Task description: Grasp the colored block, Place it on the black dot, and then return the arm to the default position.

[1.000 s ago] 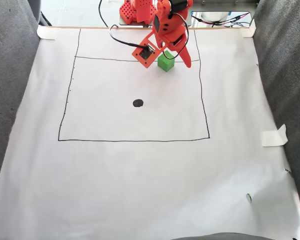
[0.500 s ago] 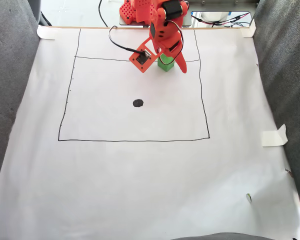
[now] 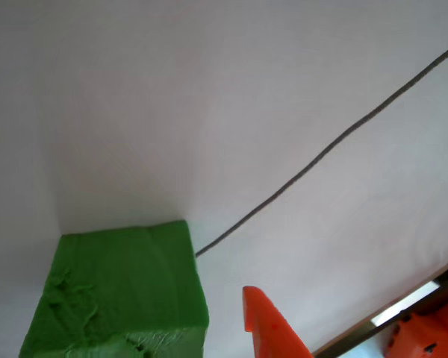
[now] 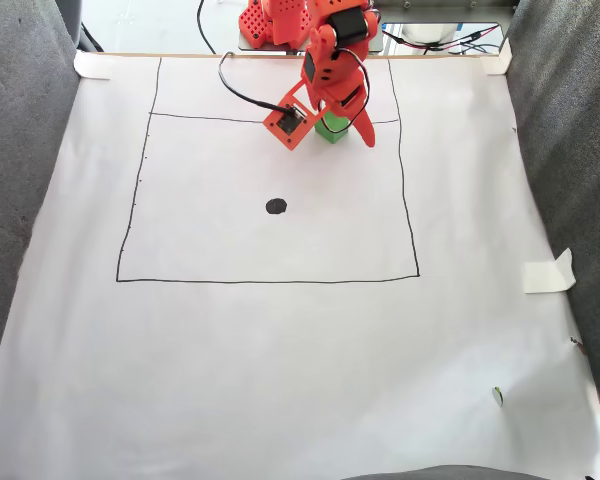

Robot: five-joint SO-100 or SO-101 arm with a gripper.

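Note:
The colored block [image 4: 329, 129] is a small green cube standing on the drawn line at the far side of the square in the fixed view. The orange arm [image 4: 332, 45] reaches down over it, and my gripper [image 4: 343, 138] is open around it. One orange finger [image 4: 365, 132] points down just right of the cube; the other is hidden behind the camera mount [image 4: 288, 122]. In the other view the cube [image 3: 123, 291] fills the lower left, and an orange fingertip [image 3: 263, 324] stands a small gap to its right. The black dot [image 4: 276, 206] lies nearer the camera, left of the cube.
White paper [image 4: 280, 350] covers the table, with a black drawn square [image 4: 267, 281] around the dot. Grey fabric [image 4: 20, 200] flanks both sides. The arm's orange base [image 4: 272, 22] and cables sit at the far edge. A folded tape piece [image 4: 550, 272] lies at the right.
The gripper has come down closer around the green cube, its visible finger dropping beside it. The cube and the dot have not moved.

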